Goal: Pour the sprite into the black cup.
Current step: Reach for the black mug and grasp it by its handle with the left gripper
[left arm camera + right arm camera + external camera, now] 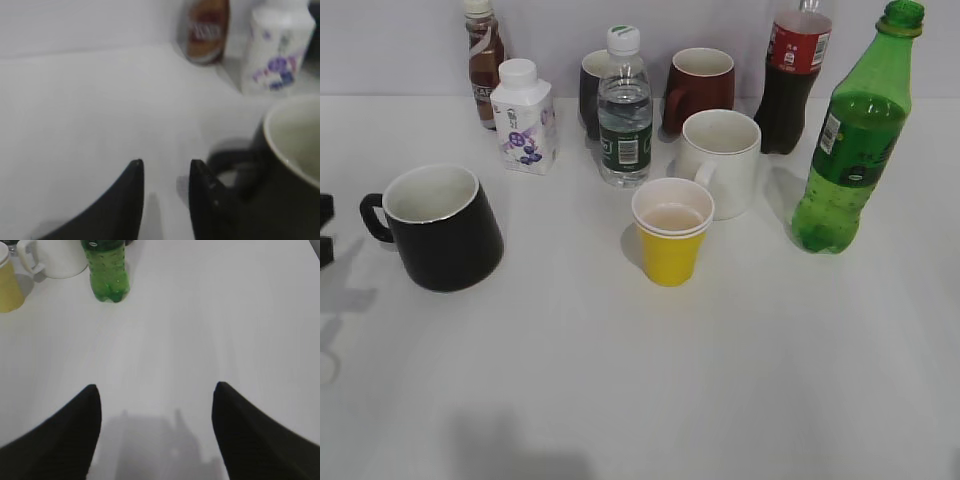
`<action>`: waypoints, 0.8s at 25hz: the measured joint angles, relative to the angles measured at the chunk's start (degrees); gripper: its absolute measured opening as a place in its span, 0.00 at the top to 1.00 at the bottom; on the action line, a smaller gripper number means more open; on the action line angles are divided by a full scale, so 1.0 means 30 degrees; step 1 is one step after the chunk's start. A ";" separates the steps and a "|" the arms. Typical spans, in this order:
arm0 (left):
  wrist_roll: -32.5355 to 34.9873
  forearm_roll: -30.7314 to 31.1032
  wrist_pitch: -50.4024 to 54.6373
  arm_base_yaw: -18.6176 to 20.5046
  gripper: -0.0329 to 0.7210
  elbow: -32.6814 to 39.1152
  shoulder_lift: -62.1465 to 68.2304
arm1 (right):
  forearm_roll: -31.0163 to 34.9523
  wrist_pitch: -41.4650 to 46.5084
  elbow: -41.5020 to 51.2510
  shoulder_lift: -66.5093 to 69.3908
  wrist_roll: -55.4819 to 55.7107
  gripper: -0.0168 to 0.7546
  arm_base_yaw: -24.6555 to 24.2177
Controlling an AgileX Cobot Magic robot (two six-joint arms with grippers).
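Observation:
The Sprite, a green plastic bottle [850, 150] with a green cap, stands upright at the right of the white table. The right wrist view shows its lower part [107, 270]. The black cup [445, 235], white inside, stands at the left with its handle pointing left. My left gripper [166, 167] is open with a narrow gap and holds nothing. It is just left of the cup's handle [230, 160], and only a sliver of it shows at the left edge of the exterior view [325, 230]. My right gripper [156, 390] is wide open and empty, well short of the bottle.
A yellow paper cup [670, 245] and a white mug [725, 160] stand mid-table. At the back are a water bottle [625, 110], a cola bottle [795, 80], a dark red mug [700, 85], a white milk bottle [525, 118] and a brown drink bottle [485, 60].

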 joint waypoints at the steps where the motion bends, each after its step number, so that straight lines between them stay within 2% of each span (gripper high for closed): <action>1: 0.0000 0.0332 -0.0399 0.0000 0.63 0.0131 0.0502 | 0.0000 0.0000 0.0000 0.0000 0.0000 0.30 0.0000; 7: 0.0000 0.1125 -0.6123 0.0000 0.63 0.1591 0.3261 | 0.0000 0.0000 0.0000 0.0000 0.0000 0.30 0.0000; 12: 0.0000 0.1296 -1.0771 0.0000 0.55 0.1608 0.6514 | 0.0000 0.0000 0.0000 0.0000 0.0000 0.30 0.0000; 20: 0.0590 0.0676 -1.1667 0.0000 0.52 0.1422 0.9405 | 0.0000 0.0000 0.0000 0.0000 0.0000 0.32 0.0000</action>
